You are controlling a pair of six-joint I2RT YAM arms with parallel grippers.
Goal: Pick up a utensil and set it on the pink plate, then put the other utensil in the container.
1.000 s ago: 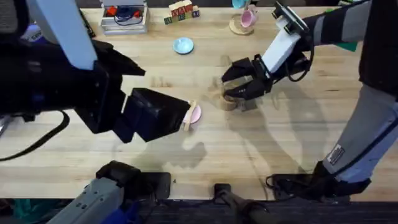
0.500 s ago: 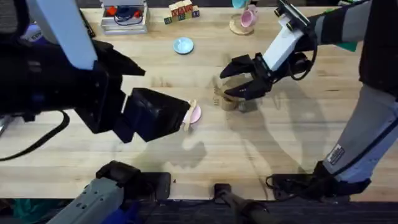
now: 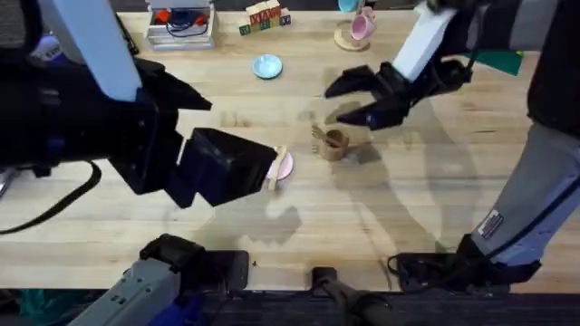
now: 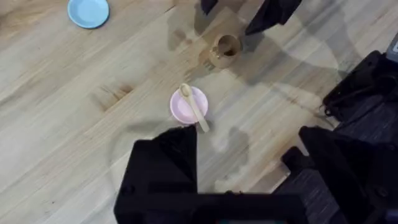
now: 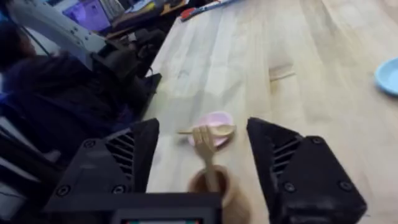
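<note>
Seen from overhead, at frame centre: wooden cup (image 3: 334, 144) upright on the table (image 3: 381, 217), with the fork (image 3: 320, 138) standing in it, tines up and leaning over the rim toward the left. Just above and right of the cup, hovering clear of it: right gripper (image 3: 356, 98), black fingers spread wide, nothing between them. Confirmed from the right wrist camera: right gripper (image 5: 204, 163) parted, the fork (image 5: 205, 155) rising out of the cup (image 5: 212, 184) between the two fingers without touching either.

Left of centre overhead: pink plate (image 3: 284, 166), partly covered by the large dark bulk of the left arm, with the spoon (image 3: 275, 168) lying across it. Clearer from the left wrist camera: spoon (image 4: 194, 107) resting on the pink plate (image 4: 184, 111), bowl on the plate, handle tip overhanging the rim toward the lower right. Left gripper (image 4: 249, 162) raised well above the plate, fingers apart and holding nothing, a little wider than the right pair.

Farther off, upper middle overhead: blue plate (image 3: 267, 66), well apart from the rest.
</note>
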